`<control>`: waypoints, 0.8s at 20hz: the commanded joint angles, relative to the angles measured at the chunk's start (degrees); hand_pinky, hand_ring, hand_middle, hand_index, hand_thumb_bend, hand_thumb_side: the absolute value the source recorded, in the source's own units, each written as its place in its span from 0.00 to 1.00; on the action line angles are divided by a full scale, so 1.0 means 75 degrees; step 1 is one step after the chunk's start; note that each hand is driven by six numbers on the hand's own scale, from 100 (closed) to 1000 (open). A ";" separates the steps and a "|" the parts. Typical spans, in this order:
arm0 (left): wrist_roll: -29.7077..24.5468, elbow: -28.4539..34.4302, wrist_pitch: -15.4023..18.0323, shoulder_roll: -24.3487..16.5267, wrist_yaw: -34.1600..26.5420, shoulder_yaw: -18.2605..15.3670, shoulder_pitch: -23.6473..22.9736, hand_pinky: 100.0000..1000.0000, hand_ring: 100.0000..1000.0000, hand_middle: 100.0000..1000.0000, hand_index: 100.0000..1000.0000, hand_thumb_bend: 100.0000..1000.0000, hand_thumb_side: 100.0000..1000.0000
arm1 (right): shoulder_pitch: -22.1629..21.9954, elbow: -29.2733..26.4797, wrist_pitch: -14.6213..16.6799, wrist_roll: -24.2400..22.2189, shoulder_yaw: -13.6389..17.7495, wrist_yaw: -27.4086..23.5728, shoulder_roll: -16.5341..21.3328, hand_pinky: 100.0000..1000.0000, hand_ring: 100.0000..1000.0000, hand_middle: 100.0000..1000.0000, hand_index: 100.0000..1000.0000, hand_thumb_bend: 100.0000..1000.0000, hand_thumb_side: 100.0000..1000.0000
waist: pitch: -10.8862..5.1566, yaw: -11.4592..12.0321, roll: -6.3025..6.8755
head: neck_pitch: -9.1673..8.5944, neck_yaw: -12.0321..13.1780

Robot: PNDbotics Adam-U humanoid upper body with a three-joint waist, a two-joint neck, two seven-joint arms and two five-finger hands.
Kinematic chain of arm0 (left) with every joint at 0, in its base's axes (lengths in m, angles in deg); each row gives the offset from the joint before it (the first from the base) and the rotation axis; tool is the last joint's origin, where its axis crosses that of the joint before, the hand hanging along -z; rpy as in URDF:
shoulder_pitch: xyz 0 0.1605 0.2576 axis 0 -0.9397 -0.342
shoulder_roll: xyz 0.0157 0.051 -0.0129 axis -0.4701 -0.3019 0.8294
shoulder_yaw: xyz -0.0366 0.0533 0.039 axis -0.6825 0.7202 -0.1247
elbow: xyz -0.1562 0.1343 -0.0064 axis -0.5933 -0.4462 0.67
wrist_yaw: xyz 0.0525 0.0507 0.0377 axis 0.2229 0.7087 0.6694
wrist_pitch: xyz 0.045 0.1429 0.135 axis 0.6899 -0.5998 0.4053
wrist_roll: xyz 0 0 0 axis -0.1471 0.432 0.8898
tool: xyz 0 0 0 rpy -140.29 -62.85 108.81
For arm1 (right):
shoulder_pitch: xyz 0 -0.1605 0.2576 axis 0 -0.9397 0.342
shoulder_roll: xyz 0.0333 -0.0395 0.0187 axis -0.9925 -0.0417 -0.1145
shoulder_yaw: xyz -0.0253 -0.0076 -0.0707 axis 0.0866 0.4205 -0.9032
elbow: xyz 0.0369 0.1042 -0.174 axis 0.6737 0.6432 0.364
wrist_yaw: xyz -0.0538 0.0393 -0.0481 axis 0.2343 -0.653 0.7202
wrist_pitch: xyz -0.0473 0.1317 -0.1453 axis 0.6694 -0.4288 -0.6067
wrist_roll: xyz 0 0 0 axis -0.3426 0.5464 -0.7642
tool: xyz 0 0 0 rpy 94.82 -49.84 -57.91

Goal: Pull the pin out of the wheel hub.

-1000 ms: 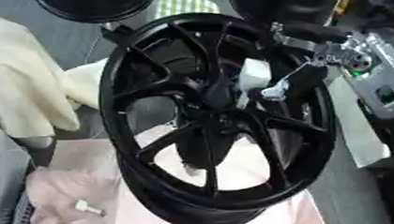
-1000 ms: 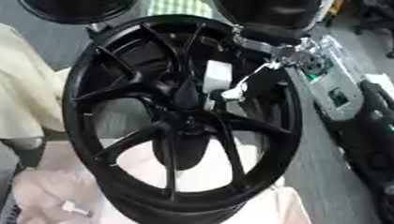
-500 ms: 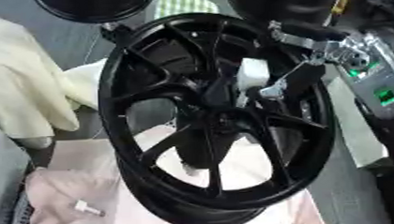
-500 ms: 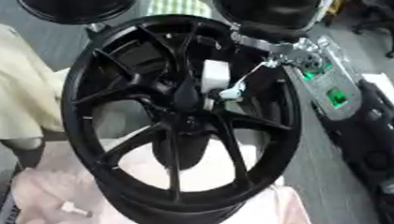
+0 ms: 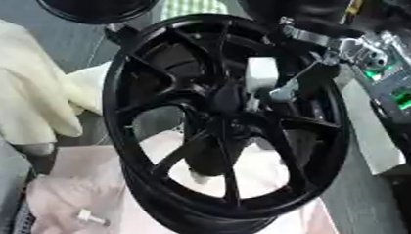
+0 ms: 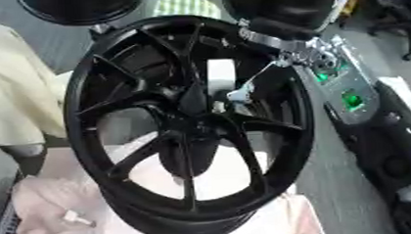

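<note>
Hub [image 5: 230, 101] pin [image 5: 253, 103] not yet out, right hand [image 5: 331, 48] reaching in.

Wheel [image 5: 226, 123] lies flat, open face toward the camera, probably so its centre is reachable from above. From the wheel's upper right the right hand sends slim silver fingers [image 5: 285, 90] down to a pale stub at the hub, seemingly the pin; whether they pinch it I cannot tell. A white block [image 5: 261, 74] sits just above the hub. Pink cloth [image 5: 66, 202] lies below the wheel. Left hand unseen. No readable writing.
</note>
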 commanded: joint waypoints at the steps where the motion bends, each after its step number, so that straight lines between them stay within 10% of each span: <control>1: 0.0003 0.0141 0.0010 -0.0192 0.0061 -0.0084 0.0032 0.45 0.57 0.49 0.59 0.00 0.84 | 0.0167 -0.0219 -0.0038 -0.0034 0.0084 -0.0148 0.0203 0.53 0.47 0.07 0.32 0.14 0.12 | -0.0111 0.0000 0.0079 | 0.0041 -0.0045; 16: 0.0006 0.0152 0.0030 -0.0209 0.0051 -0.0083 0.0047 0.45 0.56 0.49 0.59 0.00 0.84 | 0.0264 -0.0711 -0.0551 -0.0341 0.0343 -0.1049 0.0340 0.50 0.44 0.05 0.29 0.12 0.10 | -0.0100 0.0003 0.0110 | 0.0041 -0.0065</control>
